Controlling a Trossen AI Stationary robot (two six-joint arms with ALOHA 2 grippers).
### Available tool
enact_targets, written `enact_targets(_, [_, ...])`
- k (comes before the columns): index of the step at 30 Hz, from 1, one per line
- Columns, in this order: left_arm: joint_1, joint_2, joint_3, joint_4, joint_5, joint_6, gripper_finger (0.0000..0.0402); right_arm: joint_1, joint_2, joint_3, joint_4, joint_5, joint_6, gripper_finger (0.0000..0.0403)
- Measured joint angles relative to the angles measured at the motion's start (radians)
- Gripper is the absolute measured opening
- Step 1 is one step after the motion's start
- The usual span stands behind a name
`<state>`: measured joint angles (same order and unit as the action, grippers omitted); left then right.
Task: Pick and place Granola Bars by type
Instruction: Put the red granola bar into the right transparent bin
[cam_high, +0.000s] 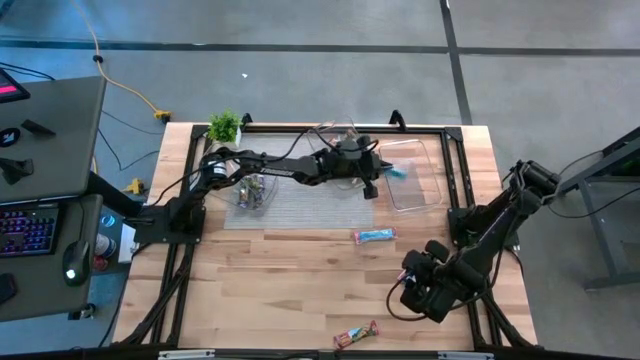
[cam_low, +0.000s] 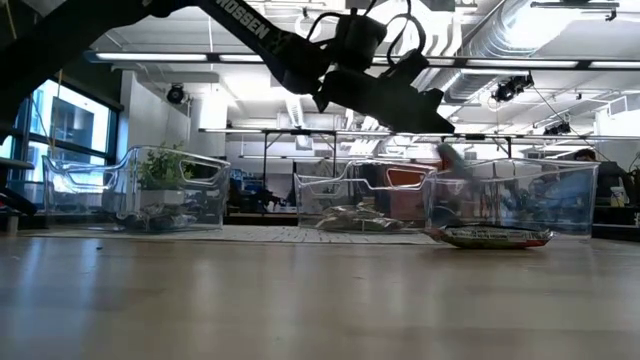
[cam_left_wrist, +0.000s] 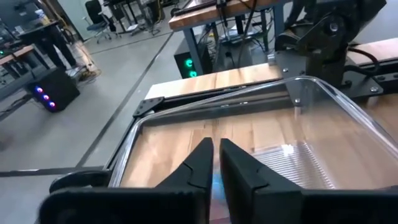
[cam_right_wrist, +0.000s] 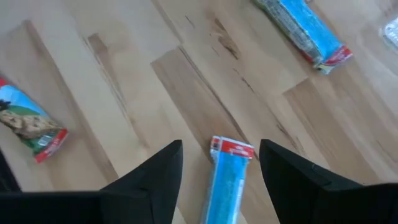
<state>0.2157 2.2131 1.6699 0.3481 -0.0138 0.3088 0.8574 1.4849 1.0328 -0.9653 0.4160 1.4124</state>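
High view: the sort is partly done. At twelve o'clock on the table (cam_high: 300, 300), the left gripper (cam_high: 378, 172) hangs over the left edge of a clear tub (cam_high: 432, 190) with a light-blue bar (cam_high: 397, 171) at its tip. A second tub (cam_high: 255, 195), toward ten o'clock on the grey mat (cam_high: 300, 210), already holds several bars, their types too small to tell. A third tub shows in the low view (cam_low: 360, 200), also with something lying in it.

Still loose on the wood are a blue bar (cam_high: 374, 236) just right of centre and a green-and-tan bar (cam_high: 356, 335) at six o'clock. The right wrist view adds another blue bar (cam_right_wrist: 227, 177) lying below that arm's fingers. So at least three bars look left to place, besides the one over the tub.

The left gripper's jaws are nearly pressed together, only a thin slit between them in its wrist view, with a blue blur at their base. Whether they are pinching the bar or letting it go, I cannot tell.

The right gripper (cam_high: 425, 285), at four o'clock, points down at the table with fingers (cam_right_wrist: 155, 174) half open. They hover above the blue bar without touching it; nothing is held.

A small plant (cam_high: 225, 126) stands at eleven o'clock.
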Motion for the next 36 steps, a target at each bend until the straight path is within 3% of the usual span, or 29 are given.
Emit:
enact_targets(3, [0.000, 0.000, 0.000, -0.004, 0.004, -0.010, 0.0050, 0.000, 0.000, 0.000, 0.005, 0.025, -0.021, 0.0197])
enact_targets(9, [-0.007, -0.014, -0.001, -0.022, 0.006, -0.026, 0.0086, -0.005, 0.016, 0.000, 0.037, 0.253, -0.211, 0.0197])
enact_targets(12, [-0.021, -0.065, -0.001, -0.030, 0.012, -0.026, 0.0089, -0.037, 0.048, 0.000, 0.074, 0.290, -0.299, 0.0197])
enact_targets(17, [-0.043, -0.225, 0.001, -0.201, 0.028, -0.024, 0.0089, -0.144, 0.141, 0.000, 0.115, 0.190, -0.378, 0.0197])
enact_targets(21, [-0.041, -0.389, 0.000, -0.426, 0.025, -0.018, 0.0089, -0.231, 0.194, 0.000, 0.141, 0.190, -0.390, 0.0197])
enact_targets(26, [-0.039, -0.573, 0.001, -0.628, 0.022, -0.018, 0.0089, -0.338, 0.203, 0.000, 0.167, 0.163, -0.552, 0.0197])
enact_targets(32, [-0.041, -0.709, 0.000, -0.761, 0.047, -0.026, 0.0089, -0.483, 0.203, 0.000, 0.232, -0.074, -0.858, 0.0197])
enact_targets(36, [-0.041, -0.749, 0.000, -0.842, 0.051, -0.030, 0.0089, -0.573, 0.203, 0.000, 0.292, -0.165, -1.010, 0.0197])
